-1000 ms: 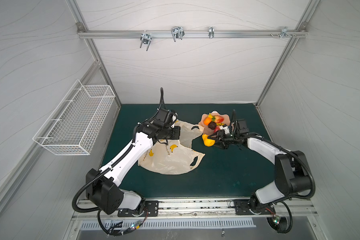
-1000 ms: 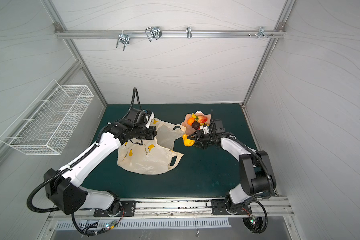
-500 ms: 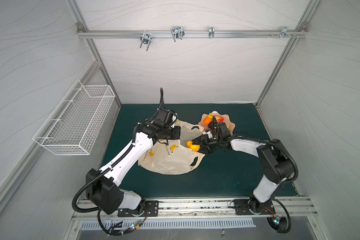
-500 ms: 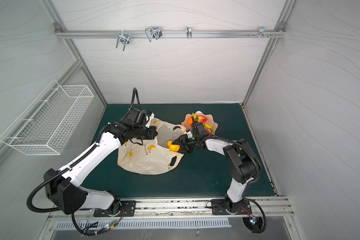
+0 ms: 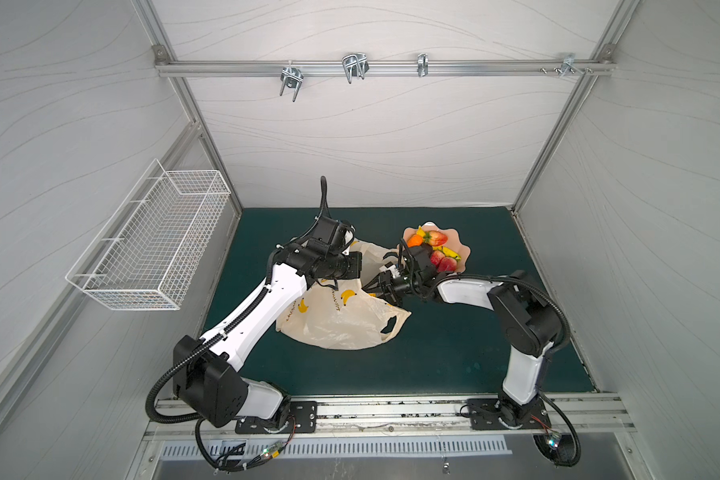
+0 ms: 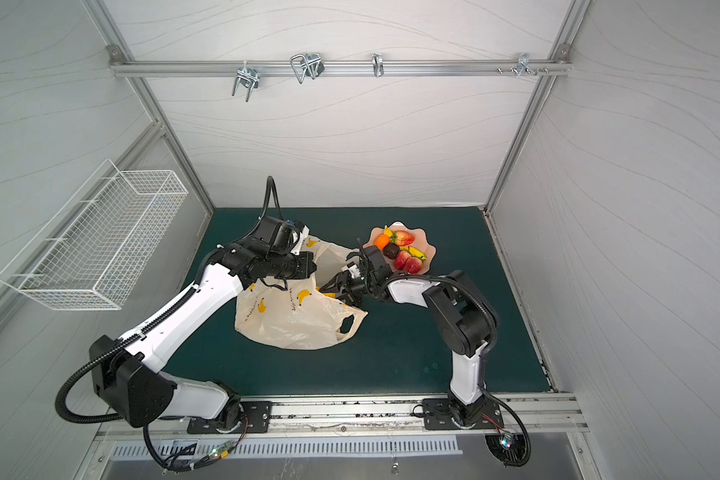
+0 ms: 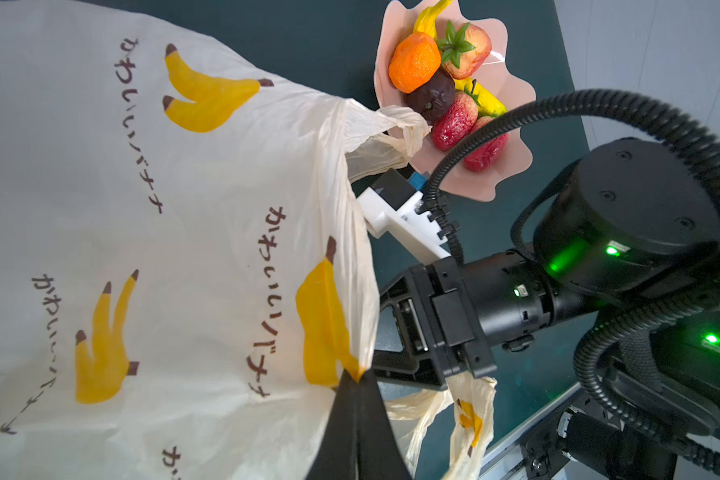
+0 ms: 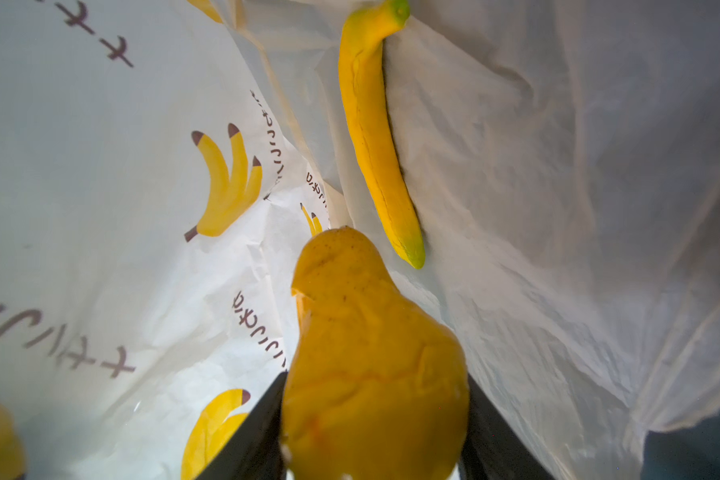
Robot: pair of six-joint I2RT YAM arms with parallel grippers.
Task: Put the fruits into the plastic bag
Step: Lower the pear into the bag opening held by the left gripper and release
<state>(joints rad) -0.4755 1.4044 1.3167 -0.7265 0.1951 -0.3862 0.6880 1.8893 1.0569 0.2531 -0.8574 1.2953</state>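
Now the lemon (image 8: pixel 375 365), outside a second ago, sits inside the plastic bag (image 5: pixel 337 324) beside the banana (image 8: pixel 375 137), gripped by the right jaws. The left jaws are closed on the bag's rim. Its brown print reads "かわいいバナナ". The pink dish (image 5: pixel 465 252) stands at its 1 o'clock.

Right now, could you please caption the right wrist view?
Right hand holds lemon inside the plastic bag, near a banana.

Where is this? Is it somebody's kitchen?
Probably a robot test booth, not a kitchen: two arms bolted to a metal rail, plain white walls in a metal frame, and a green mat.
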